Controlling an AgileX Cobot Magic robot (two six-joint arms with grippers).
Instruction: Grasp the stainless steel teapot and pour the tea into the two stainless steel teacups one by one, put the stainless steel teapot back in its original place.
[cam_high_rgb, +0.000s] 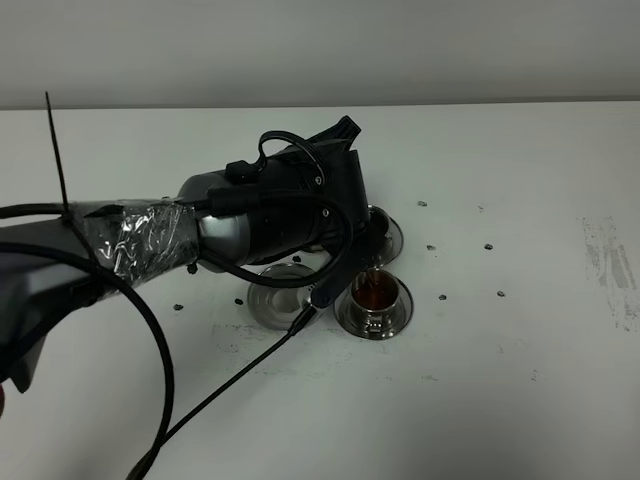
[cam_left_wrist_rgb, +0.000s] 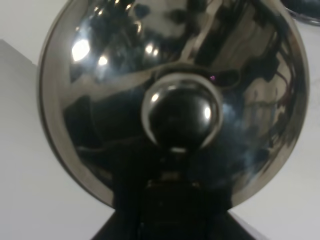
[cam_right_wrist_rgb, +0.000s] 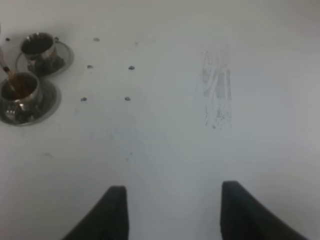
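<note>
My left gripper is clamped shut on the shiny, squat stainless steel teapot. The pot hangs tilted just ahead of the fingers, its domed, knobbed lid facing the wrist. A thin amber stream falls into the small steel teacup below, which already holds tea. The second steel teacup sits just beyond; I cannot tell whether it is filled. The round steel saucer for the pot lies bare beside the arm. My right gripper hangs apart and empty, well away. The arm hides the spout from above, so I could overfill the cup or drift off its rim. The dangling black cable might snag a saucer.
</note>
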